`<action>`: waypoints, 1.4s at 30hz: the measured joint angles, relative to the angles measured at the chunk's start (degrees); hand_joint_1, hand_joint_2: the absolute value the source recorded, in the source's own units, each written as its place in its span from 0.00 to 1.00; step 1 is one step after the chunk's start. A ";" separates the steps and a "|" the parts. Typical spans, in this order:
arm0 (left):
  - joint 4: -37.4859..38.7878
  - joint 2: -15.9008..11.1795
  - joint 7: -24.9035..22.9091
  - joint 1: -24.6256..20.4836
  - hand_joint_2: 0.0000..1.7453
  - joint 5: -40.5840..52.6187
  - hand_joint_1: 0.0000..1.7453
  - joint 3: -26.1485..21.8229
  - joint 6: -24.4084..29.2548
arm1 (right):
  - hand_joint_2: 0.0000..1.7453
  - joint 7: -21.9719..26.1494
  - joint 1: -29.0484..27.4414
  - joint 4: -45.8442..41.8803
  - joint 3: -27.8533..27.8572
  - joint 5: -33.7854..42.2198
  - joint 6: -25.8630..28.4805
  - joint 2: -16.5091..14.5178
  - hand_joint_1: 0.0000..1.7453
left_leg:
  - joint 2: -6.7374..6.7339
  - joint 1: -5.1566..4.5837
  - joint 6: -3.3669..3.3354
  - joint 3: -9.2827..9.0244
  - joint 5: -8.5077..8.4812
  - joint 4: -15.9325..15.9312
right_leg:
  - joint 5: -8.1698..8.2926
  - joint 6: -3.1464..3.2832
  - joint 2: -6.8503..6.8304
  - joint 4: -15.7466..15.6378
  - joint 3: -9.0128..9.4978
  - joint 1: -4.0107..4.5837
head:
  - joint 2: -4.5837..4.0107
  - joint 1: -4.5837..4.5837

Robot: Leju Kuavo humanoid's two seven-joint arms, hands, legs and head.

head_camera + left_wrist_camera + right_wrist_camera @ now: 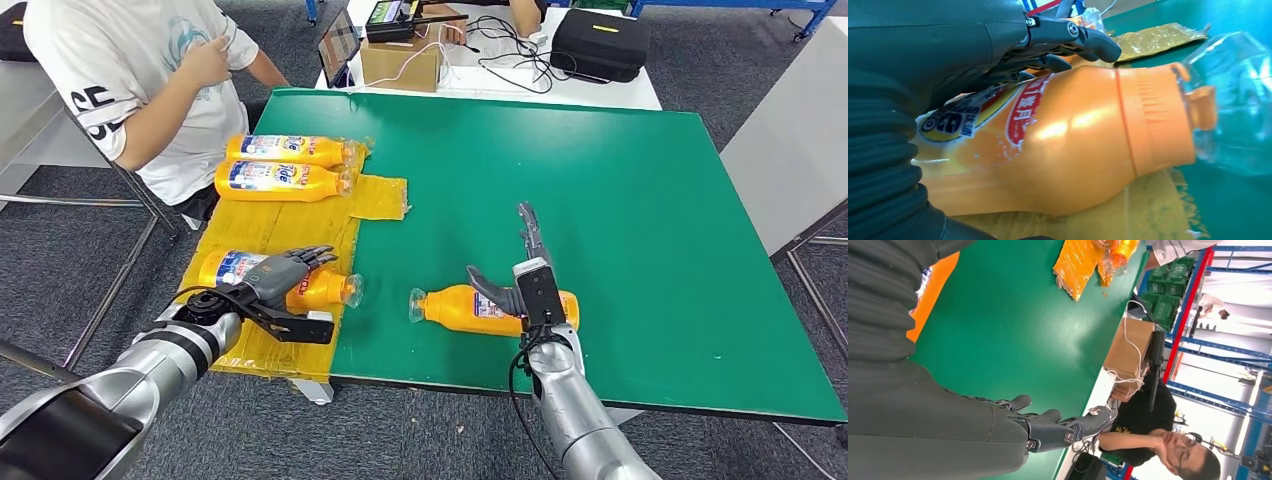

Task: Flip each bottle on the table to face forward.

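Several orange bottles lie on their sides. Two of them [288, 150] [283, 181] lie label up at the far end of the yellow mat [265, 228]. My left hand [283, 273] lies over a third bottle [325, 290] on the mat's near end, fingers [1068, 37] stretched out over its body [1058, 145], clear cap toward the green. A fourth bottle [462, 308] lies on the green table top [620, 180] with its label up and its cap pointing left. My right hand [527, 262] hovers over it, fingers [1058, 430] stretched out and apart, holding nothing; the bottle [930, 295] sits under the wrist.
A person in a white shirt [150, 80] sits at the table's far left corner beside the mat. A cardboard box [400, 62], cables and a black case [598, 45] stand on the white table behind. Another white table [790, 140] stands at the right.
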State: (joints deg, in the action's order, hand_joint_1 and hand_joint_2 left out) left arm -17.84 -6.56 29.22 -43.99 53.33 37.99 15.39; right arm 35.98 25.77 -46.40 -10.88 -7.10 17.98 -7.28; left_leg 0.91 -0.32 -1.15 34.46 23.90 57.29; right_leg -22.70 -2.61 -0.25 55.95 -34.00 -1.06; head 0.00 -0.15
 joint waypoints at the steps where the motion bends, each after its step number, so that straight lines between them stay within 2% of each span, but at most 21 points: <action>1: 0.00 0.05 0.05 0.02 1.00 -0.01 0.00 -0.07 0.00 | 1.00 0.00 0.06 0.16 0.00 0.00 -0.01 0.00 0.00 | 0.00 0.00 0.00 0.00 0.00 0.00 | 0.00 0.00 0.00 0.00 0.00 0.00 | 0.01 0.00; 7: 0.00 0.38 0.60 0.18 1.00 -0.03 0.00 -0.28 0.24 | 1.00 -0.22 0.71 1.48 0.00 -0.02 -0.62 0.00 0.00 | -0.01 0.01 0.00 0.00 0.00 -0.01 | 0.00 0.00 0.00 0.00 -0.01 0.01 | 0.01 0.00; 11: 0.00 0.42 3.61 0.99 0.00 -2.40 0.00 -1.51 2.38 | 1.00 -0.32 1.01 2.45 0.00 -0.20 -0.70 0.03 0.00 | -0.01 0.01 0.00 0.01 0.00 0.00 | 0.00 0.00 0.00 0.00 -0.01 0.01 | 0.00 0.00; 14: -0.88 0.28 8.08 2.73 0.00 -9.33 0.00 -4.21 4.83 | 1.00 -0.56 1.02 3.03 -0.01 -1.08 -0.44 0.11 0.00 | -0.03 0.00 0.00 0.02 0.00 0.00 | 0.00 0.00 0.01 0.01 -0.03 0.01 | 0.00 0.00; 16: -3.65 -0.20 9.93 5.03 0.00 -18.73 0.00 -5.89 6.23 | 1.00 -1.03 1.02 3.61 -0.03 -2.33 -0.08 0.14 0.00 | -0.08 0.01 0.00 0.08 0.00 0.00 | 0.00 0.00 0.03 0.01 -0.12 0.01 | 0.01 0.00; 20: -13.21 -1.70 10.68 10.31 0.00 -38.02 0.00 -7.79 8.92 | 1.00 -2.67 1.02 5.42 -1.07 -6.68 1.62 0.20 0.00 | -0.12 0.02 0.01 0.24 0.01 0.00 | 0.00 0.00 0.04 0.01 -0.30 0.03 | 0.01 0.01; 22: -17.95 -2.15 10.77 12.40 0.00 -43.78 0.00 -9.41 7.80 | 1.00 -4.14 0.98 6.32 -2.39 -10.11 3.30 0.22 0.00 | -0.10 0.02 0.01 0.28 0.01 0.01 | -0.01 0.00 0.04 0.00 -0.36 0.04 | 0.01 0.00; 24: -21.90 -2.25 10.81 14.17 0.00 -47.77 0.00 -11.54 3.07 | 1.00 -5.79 0.83 6.89 -3.72 -13.78 5.87 0.32 0.00 | -0.09 0.03 0.01 0.34 0.01 0.01 | -0.01 0.01 0.03 0.00 -0.43 0.04 | 0.01 0.01; 28: -29.58 -0.95 10.91 17.81 0.00 -50.96 0.00 -18.38 -10.24 | 1.00 -9.49 -0.53 7.17 -5.96 -18.99 10.72 1.84 0.00 | -0.09 0.01 0.01 0.45 0.01 0.02 | -0.01 0.01 0.03 -0.01 -0.54 0.01 | 0.01 0.01; 30: -31.90 0.35 10.94 18.92 0.00 -50.94 0.00 -21.74 -13.70 | 1.00 -11.08 -1.42 6.79 -6.52 -21.08 11.81 2.98 0.00 | -0.07 -0.01 0.01 0.50 0.01 0.02 | 0.00 0.00 0.02 -0.03 -0.56 -0.02 | 0.01 0.02; 35: -34.13 3.17 10.95 19.70 0.00 -50.37 0.00 -26.90 -16.26 | 1.00 -14.16 -3.14 4.38 -7.61 -25.42 12.53 5.47 0.00 | -0.11 -0.05 -0.01 0.50 0.02 0.03 | 0.01 -0.01 0.03 -0.05 -0.56 -0.06 | 0.01 0.01; 39: -34.66 4.41 10.95 19.83 0.00 -50.31 0.00 -28.74 -16.58 | 1.00 -15.18 -3.87 3.19 -7.99 -26.65 12.79 6.57 0.00 | -0.13 -0.03 -0.01 0.47 0.02 0.03 | 0.01 -0.01 0.04 -0.04 -0.56 -0.03 | 0.01 0.00; 42: -34.71 5.27 10.95 19.79 0.00 -50.26 0.00 -29.83 -17.17 | 1.00 -18.27 -4.56 1.96 -8.55 -30.77 13.21 7.80 0.00 | -0.12 -0.02 0.00 0.46 0.02 0.03 | 0.01 -0.01 0.03 -0.04 -0.56 -0.02 | 0.00 0.00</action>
State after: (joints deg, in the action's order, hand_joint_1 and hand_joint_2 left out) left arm -52.55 -1.29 40.17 -24.20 3.07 8.16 -1.79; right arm 17.71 21.21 -44.45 -19.44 -37.87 31.19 0.52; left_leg 0.79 -0.34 -1.16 34.92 23.92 57.31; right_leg -22.69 -2.62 -0.22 55.91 -34.56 -1.07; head 0.01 -0.15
